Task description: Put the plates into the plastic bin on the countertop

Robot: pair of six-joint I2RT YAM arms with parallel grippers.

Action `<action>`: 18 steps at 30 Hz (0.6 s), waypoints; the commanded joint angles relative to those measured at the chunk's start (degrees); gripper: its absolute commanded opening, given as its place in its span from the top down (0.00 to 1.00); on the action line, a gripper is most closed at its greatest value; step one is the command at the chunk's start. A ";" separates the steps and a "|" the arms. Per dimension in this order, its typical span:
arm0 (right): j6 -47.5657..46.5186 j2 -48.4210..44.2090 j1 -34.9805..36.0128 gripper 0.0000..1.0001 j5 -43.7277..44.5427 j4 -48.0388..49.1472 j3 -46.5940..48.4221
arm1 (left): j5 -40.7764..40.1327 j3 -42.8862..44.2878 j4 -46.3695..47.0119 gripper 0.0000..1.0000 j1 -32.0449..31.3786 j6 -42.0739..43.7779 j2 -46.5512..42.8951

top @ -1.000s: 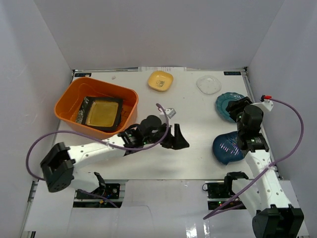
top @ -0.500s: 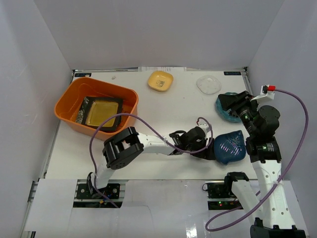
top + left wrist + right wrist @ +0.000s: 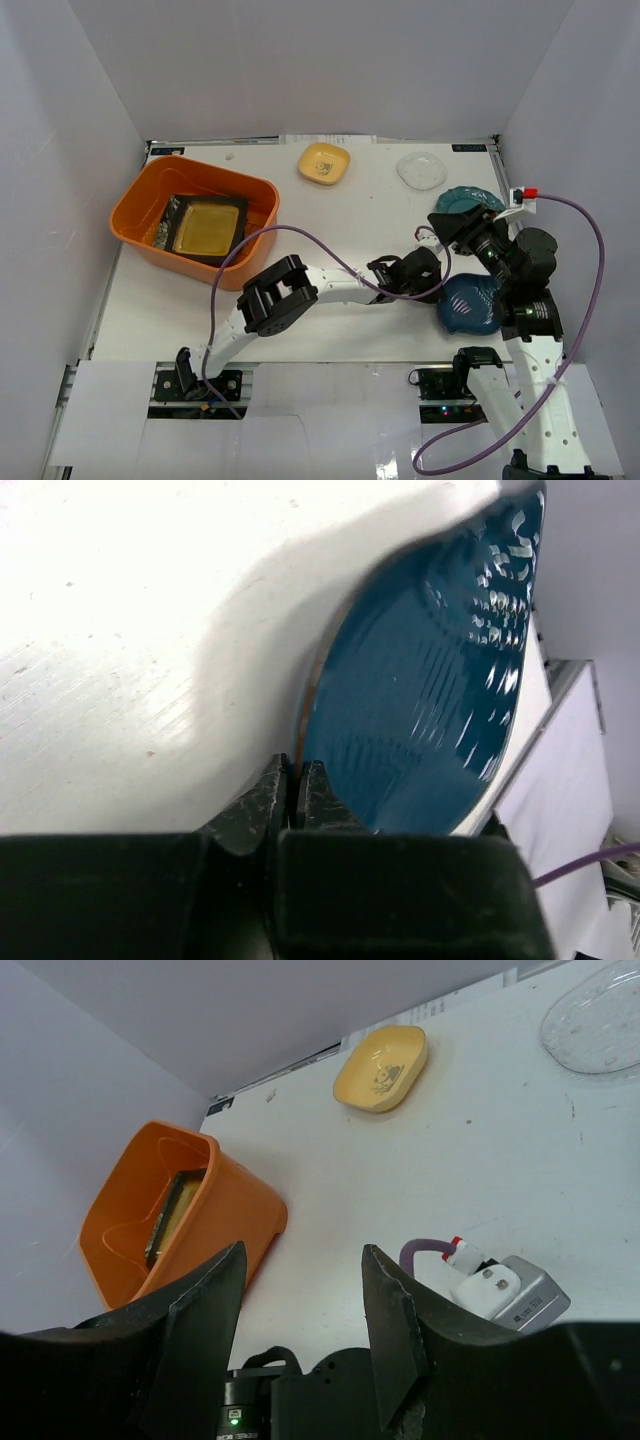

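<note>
Left wrist: left hand [image 3: 295, 780] pinches the rim of the blue plate [image 3: 430, 700], which spreads ahead-right; right hand [image 3: 302, 1260] gapes empty.

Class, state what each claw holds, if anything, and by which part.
The left claw pinches the blue plate by its rim. The right claw is open and holds nothing.

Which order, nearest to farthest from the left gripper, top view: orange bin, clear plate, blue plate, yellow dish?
1. Blue plate, pinched at its rim.
2. Clear plate, back right.
3. Yellow dish, back centre.
4. Orange bin, far left.
</note>
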 commanded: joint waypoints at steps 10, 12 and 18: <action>0.47 -3.14 -0.10 0.41 -2.26 1.54 -0.05 | -6.18 -29.73 -3.92 1.00 0.61 4.78 -32.87; 1.17 -3.76 -0.10 0.38 -1.82 1.80 0.91 | -6.19 -33.69 -4.36 1.00 3.06 4.17 -41.25; 3.37 -5.87 -0.10 0.36 -1.12 3.12 4.52 | -4.95 -38.99 -14.34 1.00 15.79 4.68 -70.27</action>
